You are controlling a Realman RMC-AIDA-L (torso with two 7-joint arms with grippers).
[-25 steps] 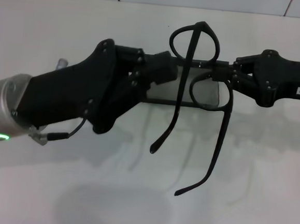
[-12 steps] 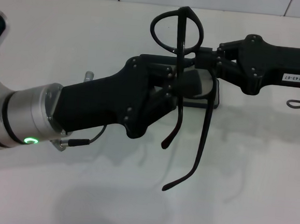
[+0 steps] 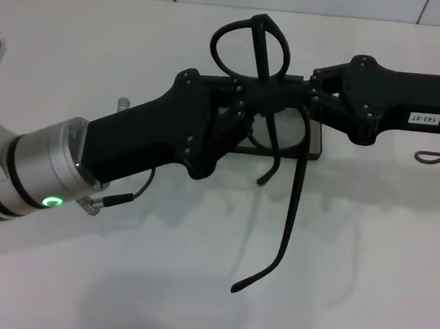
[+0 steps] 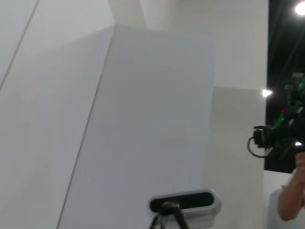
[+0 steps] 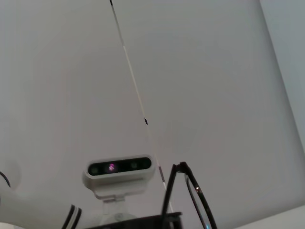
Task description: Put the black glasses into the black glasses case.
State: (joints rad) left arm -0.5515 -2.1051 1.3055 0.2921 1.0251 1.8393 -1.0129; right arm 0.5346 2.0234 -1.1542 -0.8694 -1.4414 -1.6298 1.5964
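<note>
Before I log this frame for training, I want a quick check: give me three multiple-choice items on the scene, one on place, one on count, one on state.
1. Where are the black glasses?
A flat on the table
B held up above the black glasses case
C shut inside the case

2. How many claws reach the frame?
A none
B one
C two

3. The temple arms are:
A one hanging down, one being folded
B folded flat
C broken off

Answers: 1 B, the case shows beneath the lenses. 2 C, left claw and right claw meet there. 3 A, one arm hangs toward the table, the left claw is folding the other.
</note>
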